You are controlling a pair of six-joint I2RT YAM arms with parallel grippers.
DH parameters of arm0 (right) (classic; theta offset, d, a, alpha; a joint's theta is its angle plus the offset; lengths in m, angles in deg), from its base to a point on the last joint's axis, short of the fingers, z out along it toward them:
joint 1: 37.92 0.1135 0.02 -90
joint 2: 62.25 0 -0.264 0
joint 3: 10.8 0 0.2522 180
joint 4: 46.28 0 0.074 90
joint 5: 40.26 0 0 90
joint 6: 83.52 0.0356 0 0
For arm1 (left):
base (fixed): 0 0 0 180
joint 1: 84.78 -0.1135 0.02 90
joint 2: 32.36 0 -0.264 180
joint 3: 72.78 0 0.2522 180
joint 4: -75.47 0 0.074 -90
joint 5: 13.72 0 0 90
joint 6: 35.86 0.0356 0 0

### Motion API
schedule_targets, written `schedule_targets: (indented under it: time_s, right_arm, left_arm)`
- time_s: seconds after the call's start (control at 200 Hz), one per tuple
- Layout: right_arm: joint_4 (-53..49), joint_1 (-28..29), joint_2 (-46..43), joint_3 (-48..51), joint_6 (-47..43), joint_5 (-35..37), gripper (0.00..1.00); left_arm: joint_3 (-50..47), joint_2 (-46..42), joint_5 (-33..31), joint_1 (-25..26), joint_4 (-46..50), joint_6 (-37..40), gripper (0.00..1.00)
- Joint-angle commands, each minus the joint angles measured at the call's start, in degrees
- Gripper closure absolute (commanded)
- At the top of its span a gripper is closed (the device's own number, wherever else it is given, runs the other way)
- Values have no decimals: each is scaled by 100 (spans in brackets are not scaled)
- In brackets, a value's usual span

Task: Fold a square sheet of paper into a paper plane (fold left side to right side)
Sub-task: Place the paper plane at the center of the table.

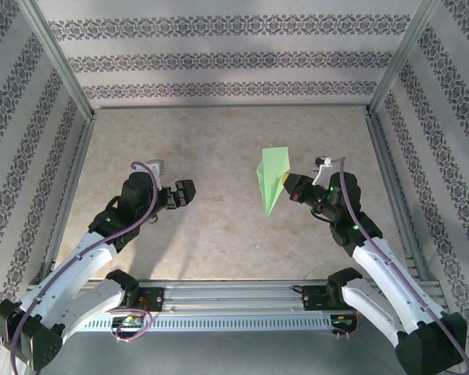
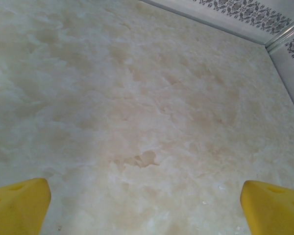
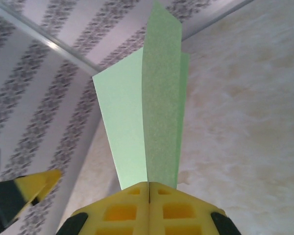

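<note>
The right gripper (image 1: pixel 289 181) has its yellow pads (image 3: pixel 122 208) pressed together on the paper plane (image 1: pixel 270 178), which sits right of centre over the table (image 1: pixel 219 234) and appears lifted off it, slim point toward the near edge and broad end toward the back wall. From the right wrist, the plane (image 3: pixel 154 112) rises straight out of the closed pads, its centre crease in line with the seam between them. The left gripper (image 1: pixel 186 193) hovers left of centre, well apart from the plane, fingers (image 2: pixel 17 205) spread wide over bare table (image 2: pixel 137 98) and holding nothing.
</note>
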Motion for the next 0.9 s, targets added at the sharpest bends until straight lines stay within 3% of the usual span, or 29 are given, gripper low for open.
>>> schedule_targets:
  time_s: [0.0,0.355,0.894]
  right_arm:
    - [1494,-104,210,284,629,-1082,100]
    - [3391,59,1415,625,1277,-1773,100]
    - [4542,711,4002,30,1238,-1521,100]
  left_arm:
    - [148,60,319,-116,-262,-139,2]
    - [33,111,547,-171,-492,-201,6]
    - [-175,37,553,-194,-819,312,8]
